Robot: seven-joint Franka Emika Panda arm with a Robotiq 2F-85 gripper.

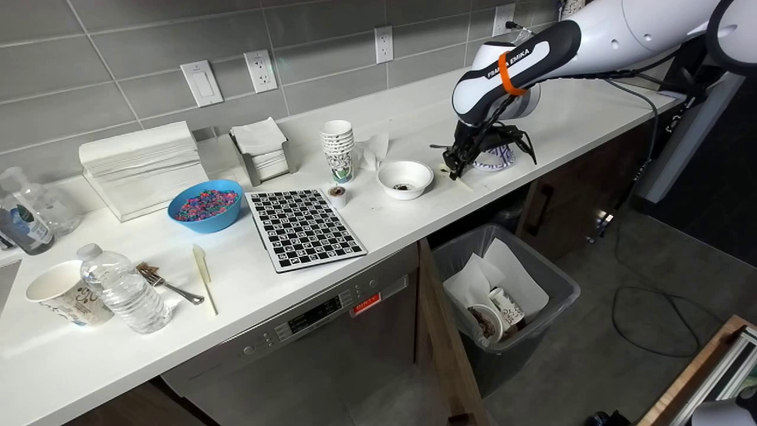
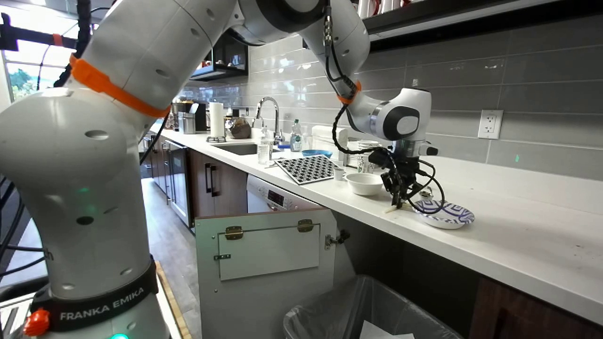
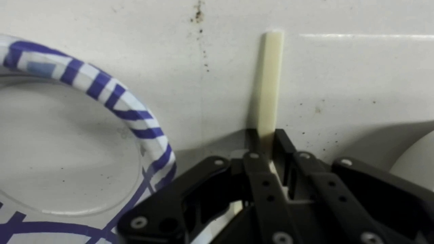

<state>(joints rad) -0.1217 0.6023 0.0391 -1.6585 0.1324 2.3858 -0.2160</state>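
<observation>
Wrist view: a slim, straight-edged cream stick [image 3: 271,74] is clamped in the black end effector [image 3: 267,142], near a round bowl [image 3: 145,132] with a purple-striped rim. In an exterior view, the bent arm [image 2: 155,47] points down, holding the stick at the pale worktop [image 2: 518,226]. In an exterior view, grey tiles [image 1: 331,53] rise behind; a lined bin [image 1: 502,367] stands below.

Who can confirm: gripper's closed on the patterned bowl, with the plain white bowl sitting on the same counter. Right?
Wrong on one point: the gripper is closed on the pale stick, not the patterned bowl. The wrist view shows the stick between its fingers. The plain white bowl is on the same counter, as you say.
</observation>
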